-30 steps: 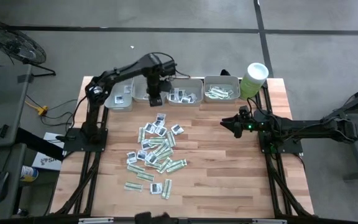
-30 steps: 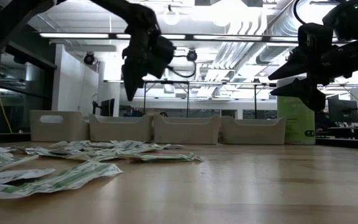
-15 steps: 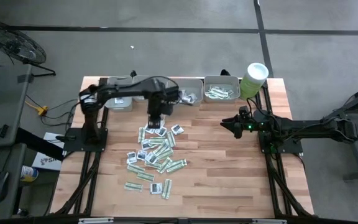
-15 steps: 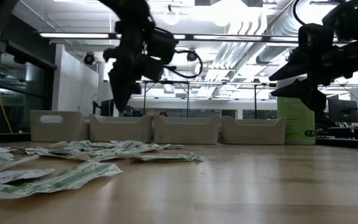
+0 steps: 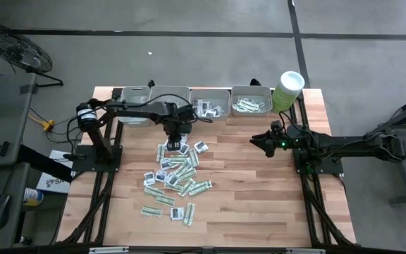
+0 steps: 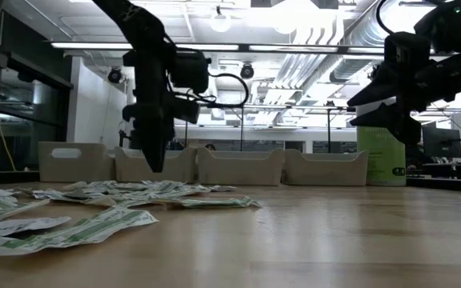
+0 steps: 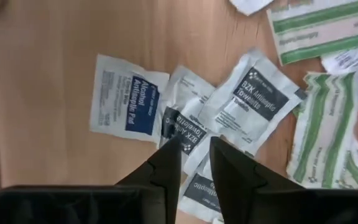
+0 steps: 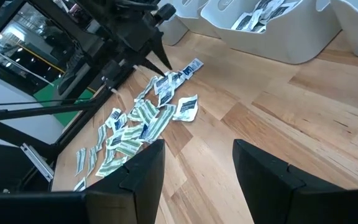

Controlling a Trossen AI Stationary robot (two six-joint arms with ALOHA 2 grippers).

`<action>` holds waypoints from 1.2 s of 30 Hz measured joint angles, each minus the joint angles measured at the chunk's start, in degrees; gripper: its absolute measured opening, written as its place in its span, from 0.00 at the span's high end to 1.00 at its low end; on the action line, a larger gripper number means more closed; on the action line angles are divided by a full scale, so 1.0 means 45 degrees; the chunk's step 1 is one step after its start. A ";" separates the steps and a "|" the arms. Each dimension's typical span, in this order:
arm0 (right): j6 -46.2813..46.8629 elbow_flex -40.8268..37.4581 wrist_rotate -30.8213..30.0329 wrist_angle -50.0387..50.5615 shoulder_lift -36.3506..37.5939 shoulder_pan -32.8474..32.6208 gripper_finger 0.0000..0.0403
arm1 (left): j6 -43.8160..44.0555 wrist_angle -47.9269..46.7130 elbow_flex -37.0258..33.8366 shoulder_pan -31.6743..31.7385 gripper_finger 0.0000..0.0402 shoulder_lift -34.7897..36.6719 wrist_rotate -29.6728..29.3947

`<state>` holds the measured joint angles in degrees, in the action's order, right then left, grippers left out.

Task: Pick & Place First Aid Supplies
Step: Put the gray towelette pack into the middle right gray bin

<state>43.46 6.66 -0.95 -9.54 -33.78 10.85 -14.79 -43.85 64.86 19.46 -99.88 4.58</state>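
The first aid supplies (image 5: 177, 171) lie scattered in a loose pile on the wooden table: green-white strips and squarish white sachets. My left gripper (image 5: 177, 135) hangs over the pile's far end, pointing down, its fingertips (image 6: 157, 164) a little above the sachets. Its fingers (image 7: 194, 148) stand narrowly open with nothing between them, over dark-marked towelette sachets (image 7: 253, 99) and next to a blue-printed pad (image 7: 129, 99). My right gripper (image 5: 256, 140) waits open at the table's right, held level in the air (image 8: 197, 163).
A row of grey trays (image 5: 189, 104) lines the far edge; one holds white sachets (image 5: 210, 107), another green strips (image 5: 251, 105). A pale green tub (image 5: 287, 88) stands at the far right. Bare wood (image 5: 259, 190) lies to the right of the pile.
My left gripper has come from above the trays toward the table's near edge and down, and now hangs low over the far end of the pile. It has tipped to point more steeply down. The sachets have not moved.
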 joint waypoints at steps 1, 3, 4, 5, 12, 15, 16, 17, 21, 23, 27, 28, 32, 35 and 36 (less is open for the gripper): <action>0.0000 0.0000 0.0025 0.0026 0.0000 -0.0004 0.54 | 0.0000 0.0095 -0.0116 0.0000 0.77 0.0000 -0.0005; 0.0000 0.0000 0.0062 0.0057 0.0000 -0.0005 0.54 | -0.0011 0.0201 -0.0225 0.0000 0.73 0.0000 -0.0134; 0.0000 0.0000 0.0064 0.0066 0.0000 -0.0003 0.54 | -0.0023 0.0232 -0.0253 0.0000 0.71 0.0000 -0.0275; -0.0010 0.0000 0.0064 0.0081 0.0000 0.0000 0.54 | -0.0029 0.0239 -0.0278 0.0000 0.68 0.0000 -0.0478; -0.0190 0.0000 0.0100 0.0190 0.0000 -0.0001 0.54 | -0.0559 0.0317 -0.0297 0.0000 0.55 -0.0042 -0.0763; -0.0235 0.0000 0.0108 0.0278 0.0000 -0.0001 0.54 | -0.1044 0.0500 -0.0297 0.0000 0.55 -0.0078 -0.0412; -0.0239 0.0000 0.0112 0.0314 0.0000 0.0000 0.54 | -0.1225 0.0619 -0.0297 0.0000 0.56 -0.0078 -0.0409; -0.0243 0.0000 0.0113 0.0354 0.0000 -0.0005 0.54 | -0.1386 0.0716 -0.0297 0.0000 0.56 -0.0078 -0.0409; -0.0287 0.0000 0.0121 0.0495 -0.0001 -0.0004 0.54 | -0.1778 0.1052 -0.0297 0.0005 0.61 -0.0078 -0.0677; -0.0335 0.0000 0.0164 0.0556 0.0000 -0.0002 0.54 | -0.2007 0.1033 -0.0297 0.0005 0.63 -0.0078 -0.0704; -0.0335 0.0000 0.0185 0.0788 -0.0002 -0.0002 0.54 | -0.2382 0.1058 -0.0297 0.0006 0.66 -0.0078 -0.0639; -0.0335 0.0000 0.0185 0.0821 0.0000 0.0000 0.54 | -0.2443 0.1068 -0.0297 0.0010 0.67 -0.0078 -0.0620; -0.0360 0.0000 0.0198 0.0936 -0.0003 0.0000 0.54 | -0.2708 0.1073 -0.0297 0.0010 0.68 -0.0078 -0.0772; -0.0511 0.0000 0.0301 0.0938 -0.0002 -0.0005 0.54 | -0.2968 0.1094 -0.0297 0.0010 0.68 -0.0106 -0.0761; -0.0535 0.0000 0.0302 0.0938 -0.0001 -0.0004 0.54 | -0.2995 0.1099 -0.0297 0.0010 0.68 -0.0151 -0.0758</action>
<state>41.06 6.66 0.40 -5.32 -33.78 10.83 -28.26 -38.91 63.53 19.51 -100.56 1.17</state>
